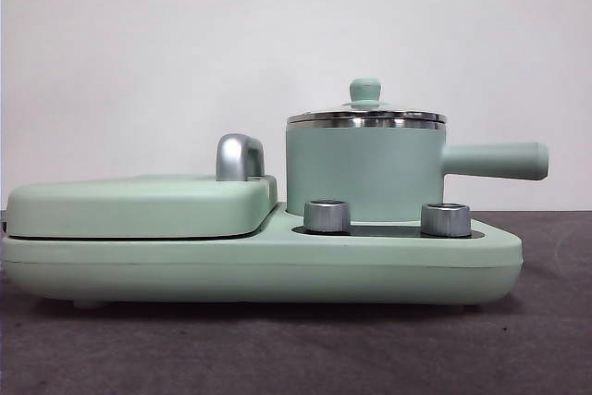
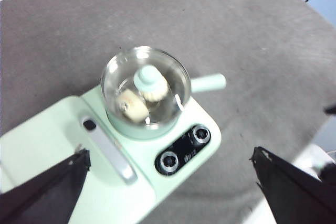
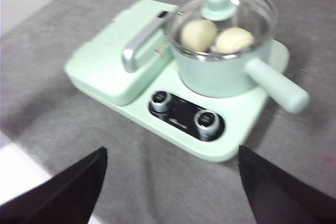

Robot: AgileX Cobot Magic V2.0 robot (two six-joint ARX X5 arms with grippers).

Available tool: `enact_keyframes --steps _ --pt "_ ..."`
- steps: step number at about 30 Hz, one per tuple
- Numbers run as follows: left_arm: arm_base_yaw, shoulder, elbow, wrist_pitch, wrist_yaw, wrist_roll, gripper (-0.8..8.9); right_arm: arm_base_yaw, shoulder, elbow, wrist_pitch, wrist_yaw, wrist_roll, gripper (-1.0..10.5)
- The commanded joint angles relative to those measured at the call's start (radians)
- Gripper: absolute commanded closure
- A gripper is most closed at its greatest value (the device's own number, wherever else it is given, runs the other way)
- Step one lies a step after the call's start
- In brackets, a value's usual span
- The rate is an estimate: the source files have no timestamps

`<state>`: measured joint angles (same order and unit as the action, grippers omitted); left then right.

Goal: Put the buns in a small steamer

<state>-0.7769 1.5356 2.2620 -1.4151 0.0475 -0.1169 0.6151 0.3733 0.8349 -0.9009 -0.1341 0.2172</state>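
Both buns (image 3: 199,34) lie side by side inside the small steamer (image 1: 365,170), under its closed glass lid (image 3: 223,11); the steamer stands on the green cooker base (image 1: 277,261) behind the two knobs (image 1: 326,216). The left gripper (image 2: 168,182) and the right gripper (image 3: 170,182) are each spread wide and hold nothing. The steamer sits well beyond both sets of fingers, touching neither.

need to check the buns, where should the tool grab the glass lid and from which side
Grip the green knob at the centre of the glass lid, coming straight down from above. It stands up proud and narrows at its neck, while the glass around it is smooth, domed and flush within the steamer's steel rim.
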Motion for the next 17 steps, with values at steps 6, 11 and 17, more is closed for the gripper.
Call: enact_keyframes --steps 6,11,17 --pt "-0.019 -0.316 -0.416 -0.032 0.000 -0.047 3.86 0.007 0.003 0.006 0.055 -0.036 0.007 5.5" --pt "-0.019 -0.603 -0.777 0.138 -0.069 -0.152 4.11 0.007 0.003 0.006 0.056 -0.050 0.007 5.5" --pt "-0.019 -0.923 -1.094 0.307 -0.169 -0.237 4.12 0.007 0.003 0.006 0.056 -0.050 0.007 5.5"
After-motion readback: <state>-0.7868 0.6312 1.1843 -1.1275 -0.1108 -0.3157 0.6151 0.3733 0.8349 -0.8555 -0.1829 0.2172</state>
